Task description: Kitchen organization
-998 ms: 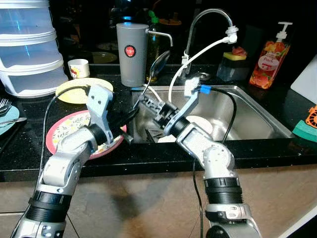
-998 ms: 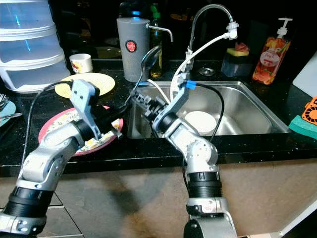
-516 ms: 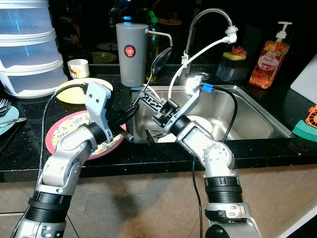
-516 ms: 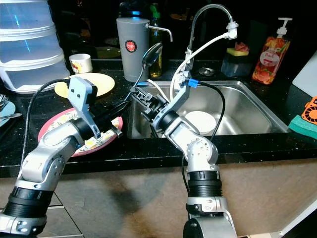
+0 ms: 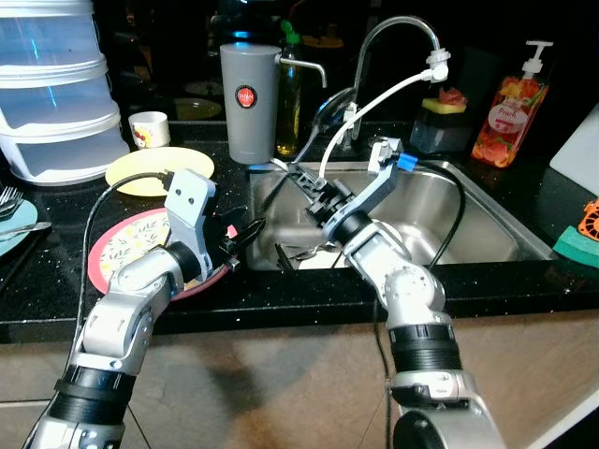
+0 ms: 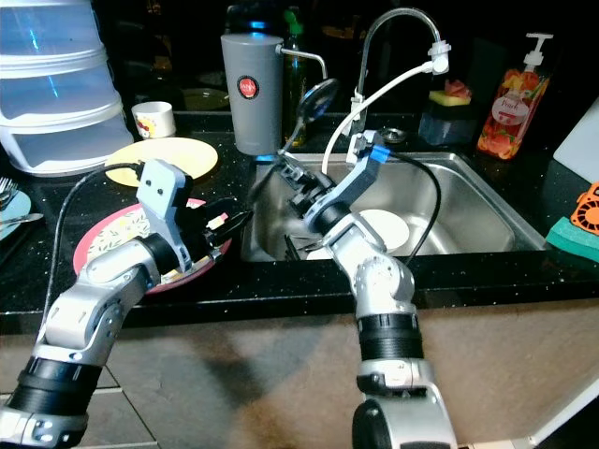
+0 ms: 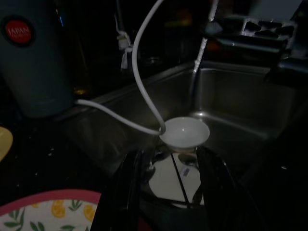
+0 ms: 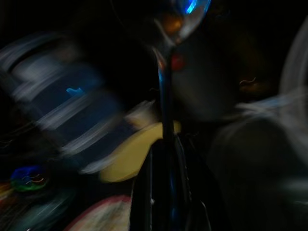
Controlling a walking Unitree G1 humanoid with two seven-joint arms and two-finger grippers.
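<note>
Gripping a long metal ladle [image 6: 314,101] at frame centre, the right gripper [image 6: 292,176] is clamped, probably for relocation; the left gripper [image 6: 227,223] is held parted.

Right gripper [image 5: 301,176] with ladle [image 5: 329,105] swung rightward toward the faucet [image 5: 393,37]; left gripper [image 5: 245,234] still at the plate [image 5: 110,245] edge.

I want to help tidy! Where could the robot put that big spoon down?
Bare counter between the sink and the soap bottle looks free. The right gripper holds the ladle. It is crowded around the pink plate and yellow plate.
</note>
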